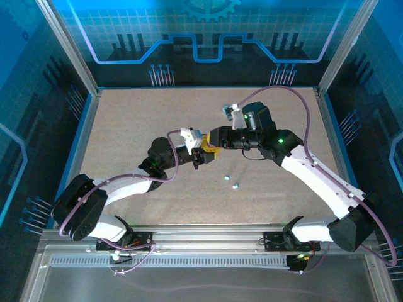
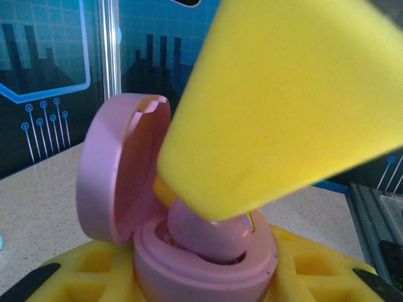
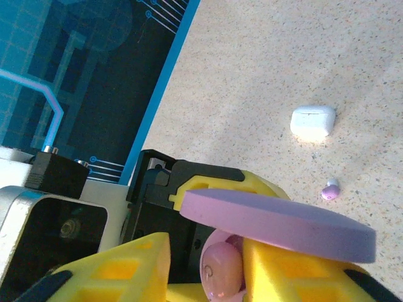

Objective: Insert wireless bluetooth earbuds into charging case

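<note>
While left hand (image 2: 201, 289) clamps open purple case (image 2: 113, 170), right hand (image 3: 211, 270) straddles purple earbud (image 2: 204, 229) seated inside; grip unclear.

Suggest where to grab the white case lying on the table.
Probably from straight above, closing the hand across the narrower width of the white case. It lies flat on the table with bare surface on every side, and its long edges look straight. The purple earbud sits apart from it, out of the way.
</note>
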Robot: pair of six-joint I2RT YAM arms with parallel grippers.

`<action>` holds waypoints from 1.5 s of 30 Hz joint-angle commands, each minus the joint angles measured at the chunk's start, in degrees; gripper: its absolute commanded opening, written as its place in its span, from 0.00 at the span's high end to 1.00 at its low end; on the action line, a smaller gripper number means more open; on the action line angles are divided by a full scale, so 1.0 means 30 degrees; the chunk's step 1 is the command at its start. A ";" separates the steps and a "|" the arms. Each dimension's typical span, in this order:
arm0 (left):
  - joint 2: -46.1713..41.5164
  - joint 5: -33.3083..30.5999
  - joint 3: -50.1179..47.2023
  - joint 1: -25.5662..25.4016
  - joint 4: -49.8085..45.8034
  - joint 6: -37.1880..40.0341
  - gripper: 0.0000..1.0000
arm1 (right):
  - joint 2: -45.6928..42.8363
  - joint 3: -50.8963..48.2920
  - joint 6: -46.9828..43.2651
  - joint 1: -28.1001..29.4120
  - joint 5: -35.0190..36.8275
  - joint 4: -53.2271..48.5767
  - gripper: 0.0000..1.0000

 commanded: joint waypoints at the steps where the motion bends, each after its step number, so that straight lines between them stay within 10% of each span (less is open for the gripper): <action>1: -0.0380 -0.0061 0.0249 -0.0083 0.1365 0.0182 0.69 | -0.0570 0.0576 0.0016 0.0242 0.0641 -0.1182 0.58; 18: -0.1322 -0.2125 -0.0279 0.0004 0.0721 0.0991 0.69 | -0.4754 -0.1075 -0.1020 -0.0008 0.1996 0.0168 0.61; 27: -0.3422 -0.3771 -0.1160 0.2303 0.0170 -0.1001 0.70 | -0.5850 -0.4192 -0.0421 -0.3507 0.2917 -0.0636 0.65; 45: -0.6529 -0.4323 -0.1163 0.3969 -0.2587 -0.0281 0.69 | 0.9922 0.1823 -0.5123 -0.1783 -0.2875 -0.1608 0.65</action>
